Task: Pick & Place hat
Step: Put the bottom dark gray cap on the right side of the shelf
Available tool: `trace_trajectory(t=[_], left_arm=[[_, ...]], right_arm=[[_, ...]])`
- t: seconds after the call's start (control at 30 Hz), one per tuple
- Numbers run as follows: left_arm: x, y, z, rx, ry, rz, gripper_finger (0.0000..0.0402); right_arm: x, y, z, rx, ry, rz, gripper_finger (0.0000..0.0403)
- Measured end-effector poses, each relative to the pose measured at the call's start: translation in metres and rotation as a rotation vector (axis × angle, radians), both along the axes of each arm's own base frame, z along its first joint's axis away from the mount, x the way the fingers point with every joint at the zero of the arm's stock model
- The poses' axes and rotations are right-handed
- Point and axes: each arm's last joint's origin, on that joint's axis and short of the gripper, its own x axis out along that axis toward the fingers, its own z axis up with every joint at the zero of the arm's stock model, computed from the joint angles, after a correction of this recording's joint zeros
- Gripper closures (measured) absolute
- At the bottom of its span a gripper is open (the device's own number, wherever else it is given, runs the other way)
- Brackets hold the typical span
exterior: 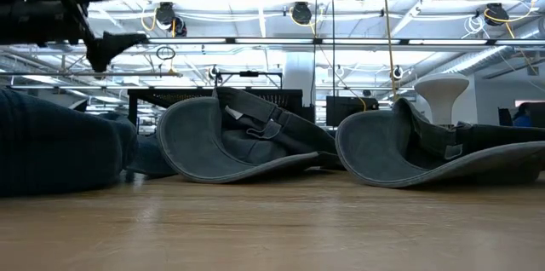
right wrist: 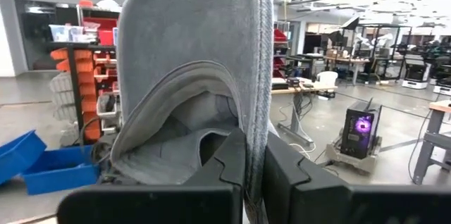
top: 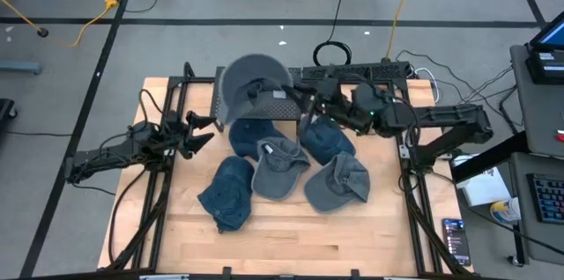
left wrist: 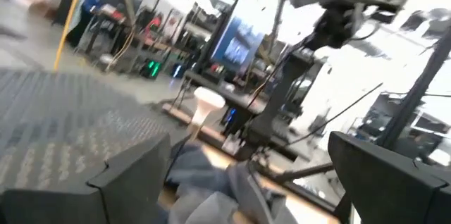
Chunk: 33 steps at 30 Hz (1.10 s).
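The right gripper point(right wrist: 255, 175) is clamped on the brim edge of a grey hat point(top: 256, 82), holding it aloft at about eleven o'clock over the tabletop point(top: 291, 236), above a dark perforated tray point(top: 264, 104) at the far edge. The left gripper point(top: 196, 130) waits at nine o'clock, jaws spread wide, holding nothing.

The pinch takes only a thin fold of cloth — a quick swing could let the hat slip out, or it could land half off the tray.

I count six hats: the one held, plus five in the pile point(top: 286, 170) at the centre — three blue, two grey — though overlap could hide another.
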Motion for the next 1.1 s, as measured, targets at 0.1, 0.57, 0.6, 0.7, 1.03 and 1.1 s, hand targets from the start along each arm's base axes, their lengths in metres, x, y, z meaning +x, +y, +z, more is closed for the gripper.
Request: trace_trajectory(t=[0.1, 0.57, 0.6, 0.7, 1.03, 1.1], left_arm=[[-0.002, -0.001, 0.007, 0.029, -0.051, -0.009, 0.0011], [-0.002, -0.001, 0.122, 0.294, 0.024, 0.067, 0.0011], [0.001, 0.0, 0.132, 0.31, 0.025, 0.07, 0.0011], [0.013, 0.002, 0.162, 0.356, 0.033, 0.064, 0.0011], [0.068, 0.014, 0.222, 0.449, 0.132, 0.052, 0.0011], [0.079, 0.016, 0.224, 0.444, 0.153, 0.03, 0.0011]], right_arm=[[0.003, -0.007, 0.006, 0.0, 0.006, -0.021, 0.039], [0.006, -0.021, 0.005, 0.0, 0.044, -0.066, 0.0391], [0.006, -0.021, 0.005, 0.0, 0.043, -0.066, 0.0391], [0.005, -0.021, 0.005, 0.0, 0.046, -0.065, 0.0391], [0.006, -0.021, 0.002, -0.001, 0.072, -0.065, 0.0391], [0.006, -0.021, 0.002, -0.001, 0.075, -0.065, 0.0391]])
